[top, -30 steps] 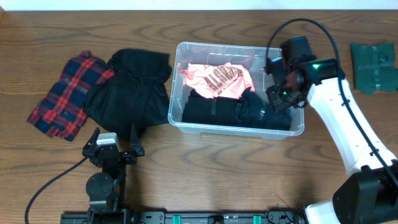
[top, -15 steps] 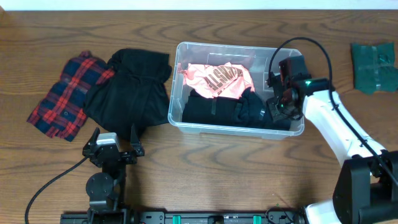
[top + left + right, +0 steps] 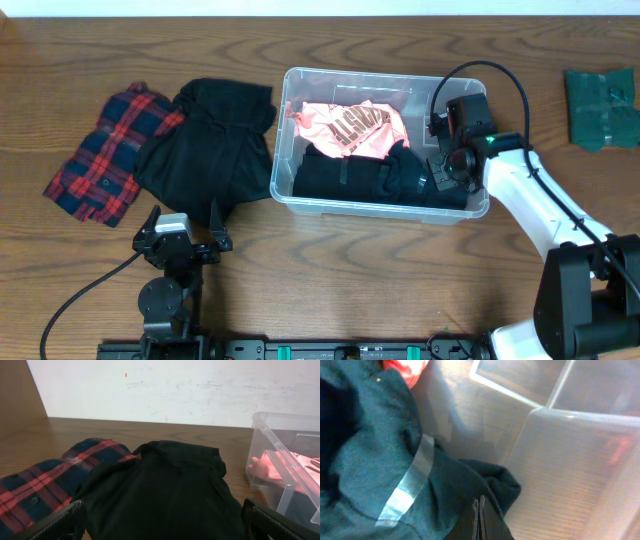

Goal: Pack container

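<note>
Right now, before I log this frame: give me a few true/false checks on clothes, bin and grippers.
A pink garment lies inside the clear rectangular plastic container. True.
The red-and-navy plaid shirt is packed in the container. False: it lies on the wooden table, left of it.
The left gripper is open, holding nothing. True.
The right gripper is outside the container. False: it reaches inside the right end, shut, at dark clothing.

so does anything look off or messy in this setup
Nothing spilled or damaged. The pink garment lies crumpled, not folded, on the dark clothes in the container, and the black garment on the table overlaps the plaid shirt.
</note>
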{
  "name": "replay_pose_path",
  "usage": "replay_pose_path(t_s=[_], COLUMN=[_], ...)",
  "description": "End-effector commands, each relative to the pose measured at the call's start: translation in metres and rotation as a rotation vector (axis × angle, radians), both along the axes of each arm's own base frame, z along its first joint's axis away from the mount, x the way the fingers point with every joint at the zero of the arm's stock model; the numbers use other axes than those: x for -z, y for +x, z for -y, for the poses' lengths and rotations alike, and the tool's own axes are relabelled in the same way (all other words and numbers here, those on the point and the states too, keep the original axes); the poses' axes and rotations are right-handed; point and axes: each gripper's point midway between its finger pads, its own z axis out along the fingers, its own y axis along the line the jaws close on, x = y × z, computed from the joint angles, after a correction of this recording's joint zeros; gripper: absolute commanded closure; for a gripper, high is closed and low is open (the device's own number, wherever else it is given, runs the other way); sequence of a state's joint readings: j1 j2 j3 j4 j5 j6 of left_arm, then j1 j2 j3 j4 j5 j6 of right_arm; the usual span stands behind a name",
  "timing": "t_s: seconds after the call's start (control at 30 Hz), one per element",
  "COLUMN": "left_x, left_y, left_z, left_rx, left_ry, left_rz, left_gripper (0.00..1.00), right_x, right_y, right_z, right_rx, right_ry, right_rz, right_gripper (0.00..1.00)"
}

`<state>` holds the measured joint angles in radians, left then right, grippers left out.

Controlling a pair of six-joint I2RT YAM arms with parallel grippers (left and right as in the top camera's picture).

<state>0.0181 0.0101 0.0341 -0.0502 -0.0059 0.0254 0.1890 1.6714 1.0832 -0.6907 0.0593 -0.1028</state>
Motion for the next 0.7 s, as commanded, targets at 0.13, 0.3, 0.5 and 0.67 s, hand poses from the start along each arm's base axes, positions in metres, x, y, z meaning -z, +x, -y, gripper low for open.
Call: replay_pose_path(t_s=[0.13, 0.3, 0.5, 0.67], left_x=[0.018, 0.018, 0.018, 0.018], left_y=[0.0, 0.0, 0.0, 0.0], left_z=[-0.002, -0.002, -0.002, -0.002], left_rx=[-0.01, -0.01, -0.01, -0.01], left_ry=[-0.005, -0.005, -0.005, -0.005], left_rz=[-0.043, -0.043, -0.044, -0.043], left_gripper=[0.02, 0.02, 0.02, 0.02], right_x=[-0.027, -0.03, -0.025, -0.024], right_y=[0.012, 0.005, -0.015, -0.024], right_z=[-0.006, -0.005, -0.009, -0.013], right_rx=[-0.009, -0.008, 0.033, 0.021], right_ry=[0.029, 0.025, 0.063, 0.071], right_rz=[-0.009, -0.046, -0.135, -0.168], right_gripper=[0.97, 0.96, 0.99, 0.99])
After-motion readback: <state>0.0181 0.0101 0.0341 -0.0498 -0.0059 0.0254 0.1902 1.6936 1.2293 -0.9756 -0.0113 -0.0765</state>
